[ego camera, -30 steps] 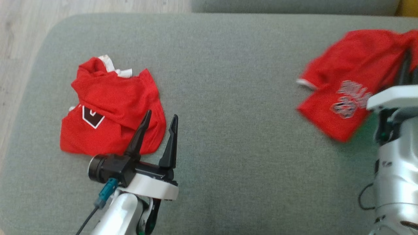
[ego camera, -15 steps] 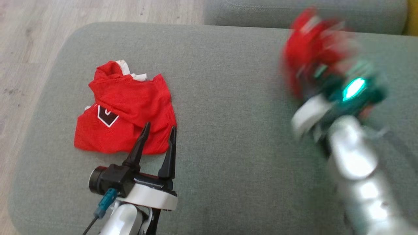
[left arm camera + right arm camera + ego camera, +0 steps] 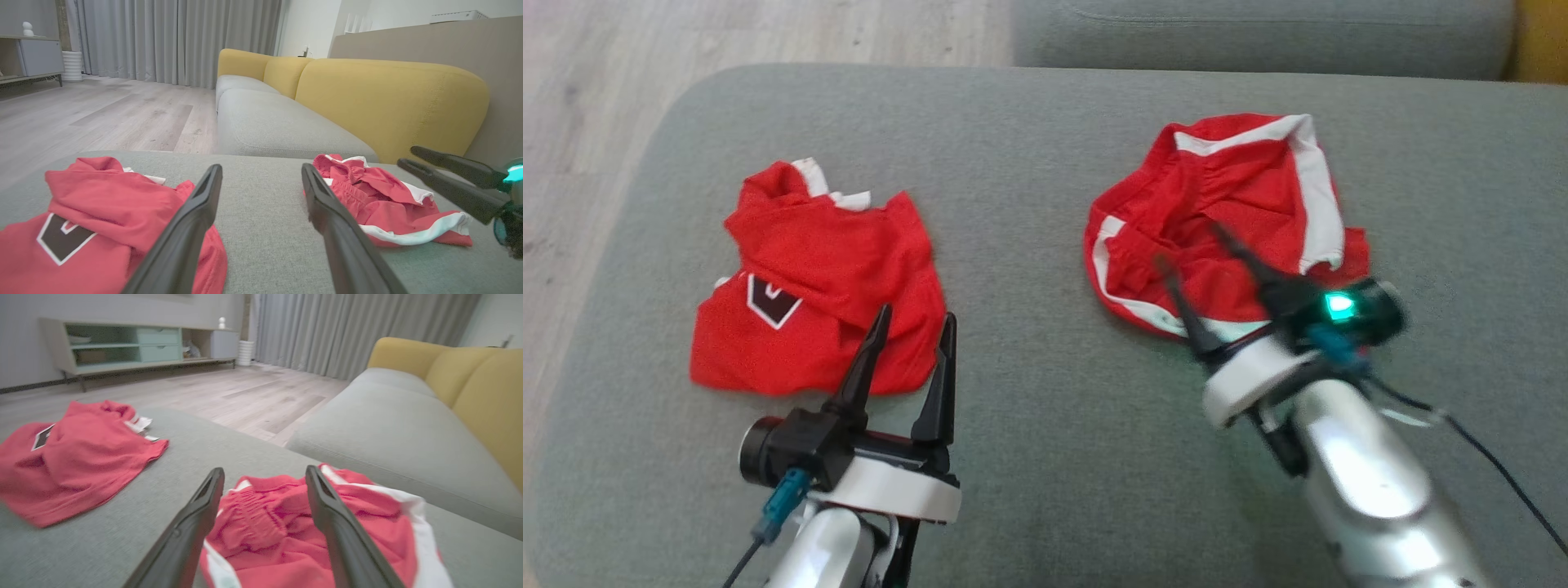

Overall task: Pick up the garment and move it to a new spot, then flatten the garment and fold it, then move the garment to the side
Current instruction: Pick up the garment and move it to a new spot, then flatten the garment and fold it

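The garment (image 3: 1241, 204), red with white trim, lies crumpled on the grey sofa seat (image 3: 1029, 367), right of the middle. My right gripper (image 3: 1188, 245) stands open over its near edge, holding nothing. In the right wrist view the right gripper (image 3: 265, 471) points across the garment (image 3: 265, 522), which bunches between and beyond the two fingers. A second red garment (image 3: 809, 278) with a dark emblem lies at the left. My left gripper (image 3: 916, 314) hangs open and empty at that garment's near right corner. The left wrist view has the left gripper (image 3: 261, 169), both garments (image 3: 380, 196) (image 3: 102, 212) and the right gripper (image 3: 406, 156).
The seat's rounded edge drops to wooden floor (image 3: 605, 122) at the left and far left. Another grey seat cushion (image 3: 278, 126) and a yellow backrest (image 3: 388, 102) lie beyond. A low cabinet (image 3: 122, 347) stands across the room.
My right arm swung the red-and-white garment in from the right, then opened; the garment now lies crumpled on the seat. The head camera shifted a little. The left arm stayed put.
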You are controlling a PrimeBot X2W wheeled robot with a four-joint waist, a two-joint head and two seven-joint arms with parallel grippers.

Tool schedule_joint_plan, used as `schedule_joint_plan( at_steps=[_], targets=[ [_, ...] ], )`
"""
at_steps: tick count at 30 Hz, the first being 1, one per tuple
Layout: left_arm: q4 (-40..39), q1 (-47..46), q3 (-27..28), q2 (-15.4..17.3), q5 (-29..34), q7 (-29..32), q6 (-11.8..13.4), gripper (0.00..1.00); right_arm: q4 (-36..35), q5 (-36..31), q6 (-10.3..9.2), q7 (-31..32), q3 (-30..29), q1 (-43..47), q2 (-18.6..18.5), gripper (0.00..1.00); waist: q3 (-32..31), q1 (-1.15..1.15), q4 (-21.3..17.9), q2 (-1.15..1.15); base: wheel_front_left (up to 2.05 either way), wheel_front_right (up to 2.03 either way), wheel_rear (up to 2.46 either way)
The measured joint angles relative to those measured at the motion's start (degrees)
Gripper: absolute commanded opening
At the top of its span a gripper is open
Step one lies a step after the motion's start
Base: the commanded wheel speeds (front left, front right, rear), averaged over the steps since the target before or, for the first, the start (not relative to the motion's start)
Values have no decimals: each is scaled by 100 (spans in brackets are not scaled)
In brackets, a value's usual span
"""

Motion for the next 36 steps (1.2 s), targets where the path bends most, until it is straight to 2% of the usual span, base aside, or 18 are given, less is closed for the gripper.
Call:
schedule_joint_plan(
  at_steps=[7, 11, 18, 25, 32, 36],
  targets=[
    [-33, 3, 41, -30, 1, 0, -1, 100, -811, 179, -1, -52, -1421, 919, 1, 100, -10, 0, -278, 0, 0, 0, 0],
    [-36, 4, 58, -57, 52, 0, -49, 100, -1021, 372, -1, -52, -1900, 1450, 4, 100, -6, 0, -417, 0, 0, 0, 0],
    [-31, 5, 88, -86, 130, 0, -104, 100, -996, 715, -1, -49, -2174, 1678, 53, 100, 38, 1, -551, 0, 0, 0, 0],
    [-18, 3, 137, -114, 152, 0, -155, 100, -505, 817, 0, 65, -2197, 1643, 54, 100, 83, 1, -513, 0, 0, 0, 0],
    [55, -1, 135, -153, 210, 0, -244, 100, 171, 1140, -1, 69, -2302, 931, 52, 100, 199, 1, -363, 0, 0, 0, 0],
    [89, -12, 137, -175, 249, 0, -254, 100, 650, 1102, -1, 69, -2313, 645, 52, 100, 256, 1, -255, 0, 0, 0, 0]
  ],
)
